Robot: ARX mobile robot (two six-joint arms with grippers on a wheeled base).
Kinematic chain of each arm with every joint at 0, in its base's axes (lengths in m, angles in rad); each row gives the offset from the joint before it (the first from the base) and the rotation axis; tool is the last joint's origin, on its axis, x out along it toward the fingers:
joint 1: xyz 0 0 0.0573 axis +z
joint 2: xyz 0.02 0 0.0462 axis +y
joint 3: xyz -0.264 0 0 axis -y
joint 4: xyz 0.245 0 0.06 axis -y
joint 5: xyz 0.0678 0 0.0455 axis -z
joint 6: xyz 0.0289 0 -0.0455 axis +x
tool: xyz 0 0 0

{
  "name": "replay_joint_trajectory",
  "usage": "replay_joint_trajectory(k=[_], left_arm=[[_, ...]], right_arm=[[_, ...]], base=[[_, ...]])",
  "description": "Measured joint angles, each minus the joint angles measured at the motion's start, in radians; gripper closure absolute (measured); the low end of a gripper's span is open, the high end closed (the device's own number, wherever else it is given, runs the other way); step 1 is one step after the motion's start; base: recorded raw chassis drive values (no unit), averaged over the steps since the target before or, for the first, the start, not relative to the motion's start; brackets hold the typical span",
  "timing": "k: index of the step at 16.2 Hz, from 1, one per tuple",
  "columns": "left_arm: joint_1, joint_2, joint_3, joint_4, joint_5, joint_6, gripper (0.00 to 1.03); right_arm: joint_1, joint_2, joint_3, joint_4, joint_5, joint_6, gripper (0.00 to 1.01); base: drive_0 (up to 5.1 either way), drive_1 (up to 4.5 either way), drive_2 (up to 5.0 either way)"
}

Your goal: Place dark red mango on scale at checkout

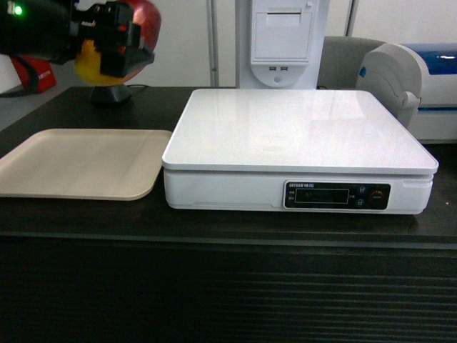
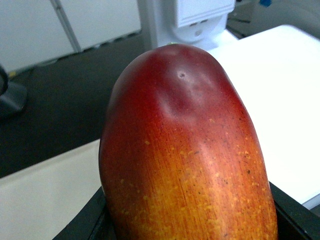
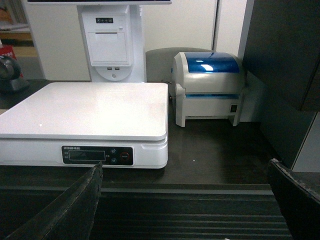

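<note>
**Mango held high at the far left of the checkout**

White wall panels close the scene behind a long dark brown-black checkout worktop [image 1: 86,218] with a horizontally ribbed front. On it, right of centre, sits the large flat white scale [image 1: 300,139], its square platform bare and glossy, a dark display strip and buttons on its near face. Just beside the scale, to the left, lies a shallow beige rectangular tray [image 1: 78,163] with nothing in it.

At the far left, above the worktop's back edge, the black left claw [image 1: 118,43] grips the dark red mango [image 1: 143,25]. The fruit is a smooth oval, deep red at one end and blending through orange to speckled yellow at the other; the left wrist view shows a small dimple near its red end and the claw's black fingers [image 2: 87,220] pressed against its sides. It hangs in the air, well apart from the scale platform.

Near the scale's right corner, the right claw [image 3: 185,200] stands wide, with nothing between its dark fingers.

Behind the scale rise a white receipt-printer kiosk [image 1: 282,39] and, to the right, a white label printer with a blue lid [image 3: 210,87].
</note>
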Motion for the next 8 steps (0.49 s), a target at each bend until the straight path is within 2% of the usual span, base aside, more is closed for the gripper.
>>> replay_joint_trajectory(k=[8], left_arm=[[-0.166, 0.122, 0.115, -0.036, -0.014, 0.000, 0.41]], right_arm=[[0.000, 0.000, 0.000, 0.000, 0.000, 0.000, 0.03]], base=[[0.0, 0.00, 0.0]])
